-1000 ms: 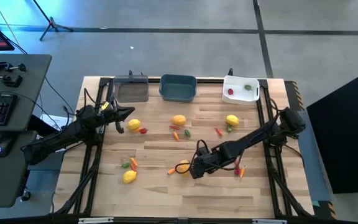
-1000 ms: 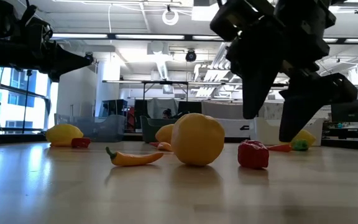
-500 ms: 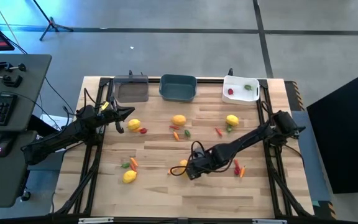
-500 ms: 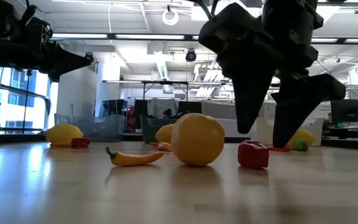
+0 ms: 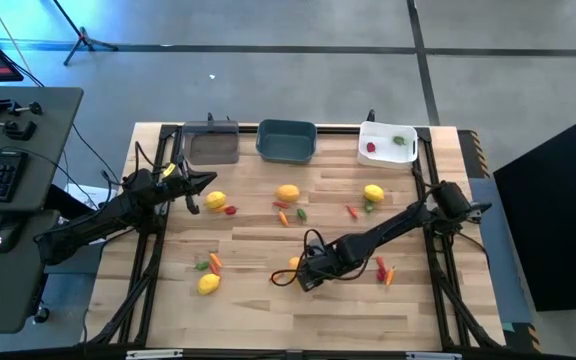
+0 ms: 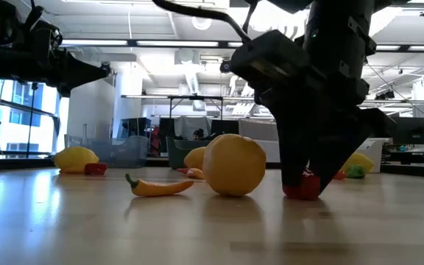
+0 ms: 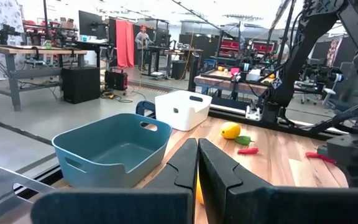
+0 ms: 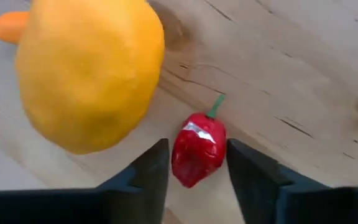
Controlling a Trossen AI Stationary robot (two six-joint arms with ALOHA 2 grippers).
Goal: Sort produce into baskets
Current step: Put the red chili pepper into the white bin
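My right gripper point(image 8: 196, 144) is open and low over the table's near middle point(image 5: 307, 278). Its fingers stand on either side of a small red pepper point(image 8: 199, 155) that lies on the table beside a yellow-orange lemon point(image 8: 89, 71). In the low view the pepper point(image 6: 305, 188) sits under the gripper point(image 6: 309, 171), next to the lemon point(image 6: 234, 165). My left gripper point(image 5: 204, 189) is shut and empty, held above the table at the far left near another lemon point(image 5: 215, 201). The clear-grey point(image 5: 211, 147), teal point(image 5: 286, 141) and white point(image 5: 388, 146) bins stand along the far edge. My right gripper comes from above, pointing down, with one finger point(image 8: 157, 165) on each side of the red pepper's body point(image 8: 188, 155). The pepper lies on the table. I cannot tell whether the fingers touch it.
An orange chili point(image 6: 157, 187) lies left of the lemon. More lemons point(image 5: 287, 193) point(image 5: 373, 193) point(image 5: 208, 284), carrots and small red and green bits are scattered over the table. The white bin holds a red and a green piece point(image 5: 372, 147).
My right gripper has gone down and a little toward the table's left and near edges. It has ended with its fingers around the red pepper, which has stayed in place beside the lemon.
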